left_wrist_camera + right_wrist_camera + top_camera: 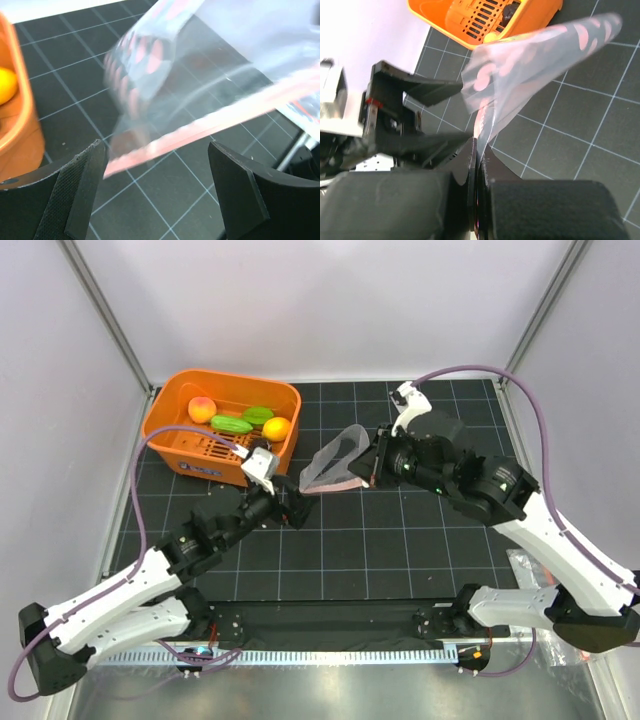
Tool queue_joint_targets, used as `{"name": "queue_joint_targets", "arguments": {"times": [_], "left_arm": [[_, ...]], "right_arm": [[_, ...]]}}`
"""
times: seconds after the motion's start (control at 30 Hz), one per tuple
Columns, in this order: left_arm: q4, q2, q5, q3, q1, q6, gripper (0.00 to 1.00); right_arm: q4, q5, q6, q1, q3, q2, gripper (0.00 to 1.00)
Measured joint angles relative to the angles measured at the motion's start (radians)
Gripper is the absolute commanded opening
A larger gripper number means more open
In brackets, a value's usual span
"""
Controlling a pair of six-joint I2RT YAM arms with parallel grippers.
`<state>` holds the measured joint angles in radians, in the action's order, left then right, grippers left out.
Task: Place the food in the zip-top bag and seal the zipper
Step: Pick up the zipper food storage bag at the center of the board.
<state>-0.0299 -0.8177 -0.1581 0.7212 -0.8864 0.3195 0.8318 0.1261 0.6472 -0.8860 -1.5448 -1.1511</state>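
The clear zip-top bag (338, 462) hangs above the black mat, spotted pink, with its pink zipper (210, 125) along the lower edge. My right gripper (479, 145) is shut on the bag's (535, 55) zipper end. My left gripper (157, 170) is open, its fingers (85, 190) on either side just below the free end of the zipper, apart from it. In the top view it (292, 508) sits left of the bag. The food lies in the orange basket (170, 445): a peach ball (202, 409), two green pieces (232, 425), and a yellow-orange fruit (276, 428).
The basket (15, 125) stands close to the left of my left gripper. A crumpled clear plastic piece (530, 565) lies at the mat's right edge. Metal frame posts rise at both back corners. Cables loop over both arms.
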Motion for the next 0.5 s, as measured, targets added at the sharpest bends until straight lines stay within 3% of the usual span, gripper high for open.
{"name": "queue_joint_targets", "arguments": {"times": [0.23, 0.5], "left_arm": [[0.028, 0.000, 0.015, -0.006, -0.095, -0.071, 0.85], [0.041, -0.070, -0.082, -0.006, -0.191, -0.156, 0.80]], "right_arm": [[-0.033, -0.001, 0.059, 0.000, 0.034, -0.029, 0.01], [-0.082, -0.024, 0.119, 0.000, 0.077, -0.027, 0.01]]}}
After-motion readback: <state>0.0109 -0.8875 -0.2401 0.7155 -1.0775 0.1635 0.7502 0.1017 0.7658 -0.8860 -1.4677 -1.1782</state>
